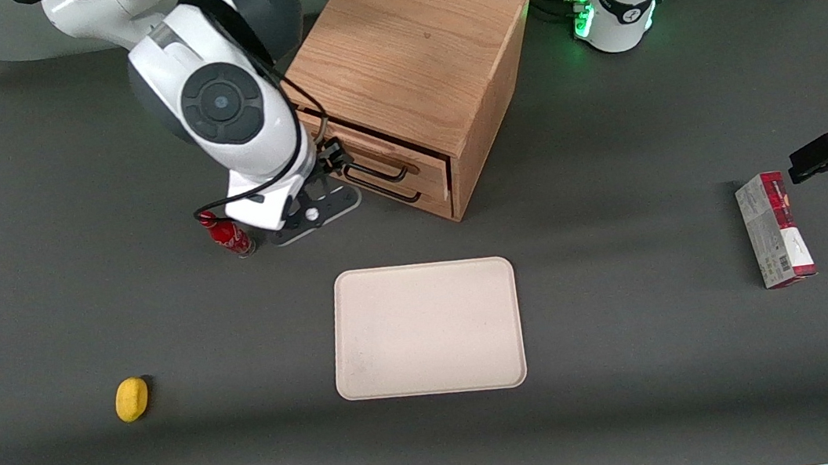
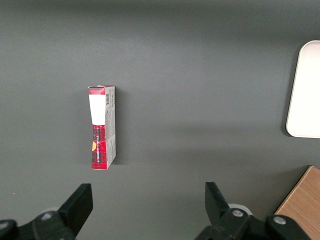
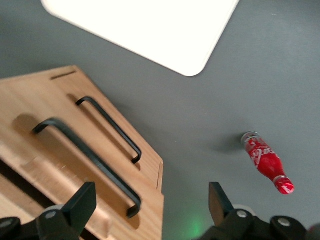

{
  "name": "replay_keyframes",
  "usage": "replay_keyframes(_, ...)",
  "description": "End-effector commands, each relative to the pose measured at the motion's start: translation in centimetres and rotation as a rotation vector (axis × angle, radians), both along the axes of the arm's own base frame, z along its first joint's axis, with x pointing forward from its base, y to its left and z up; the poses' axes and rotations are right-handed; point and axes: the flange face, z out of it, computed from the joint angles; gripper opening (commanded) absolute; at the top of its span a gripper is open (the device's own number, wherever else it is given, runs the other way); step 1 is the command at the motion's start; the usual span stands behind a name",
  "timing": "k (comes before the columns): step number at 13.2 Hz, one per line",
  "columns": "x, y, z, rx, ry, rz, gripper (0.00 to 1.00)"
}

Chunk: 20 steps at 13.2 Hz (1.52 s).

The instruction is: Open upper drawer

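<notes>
- Front view shows the cube-shaped light-oak wooden cabinet (image 1: 413,67) standing on the dark grey counter (image 1: 639,394), with its 2 drawer fronts facing the working arm's end of the counter and partly toward the camera.
- The upper drawer (image 1: 405,156), a wide shallow oak front with a black wire handle (image 1: 378,174), sits just under the cabinet top; the matching lower drawer (image 1: 421,194) lies directly beneath it.
- Both fronts look level with each other in the front view, so I judge the upper drawer closed or very nearly so; a dark slit beside its front in the right wrist view may be only the seam.
- The right arm's black 2-finger tool (image 3: 150,200) hangs just in front of the drawer fronts, close to the end of the upper handle, spread wide and holding nothing.
- One finger (image 3: 80,202) sits over the upper drawer's front near the handle bar; the other is over bare counter, so the handle is not yet between them.
- Done so far, as I read it: the approach. Left to do: closing on the handle and the pull outward.
- A small red bottle (image 1: 229,235) lies on the counter close beside the tool, and a cream rectangular tray (image 1: 426,330) sits nearer the camera.
</notes>
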Motion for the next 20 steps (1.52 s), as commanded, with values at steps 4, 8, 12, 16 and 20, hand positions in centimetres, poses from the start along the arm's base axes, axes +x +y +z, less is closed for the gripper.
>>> replay_keyframes(4,0.8,2.0,-4.3,0.026,0.037,0.134,1.0)
replay_keyframes(8,0.9,2.3,-5.7,0.03,0.054,0.172,1.0)
replay_keyframes(12,-0.5,2.8,-7.7,0.058,0.13,0.256,1.0)
replay_keyframes(16,-1.4,2.4,-8.6,0.067,0.18,0.37,1.0)
replay_keyframes(20,-2.2,2.6,-9.6,0.06,0.208,0.393,1.0)
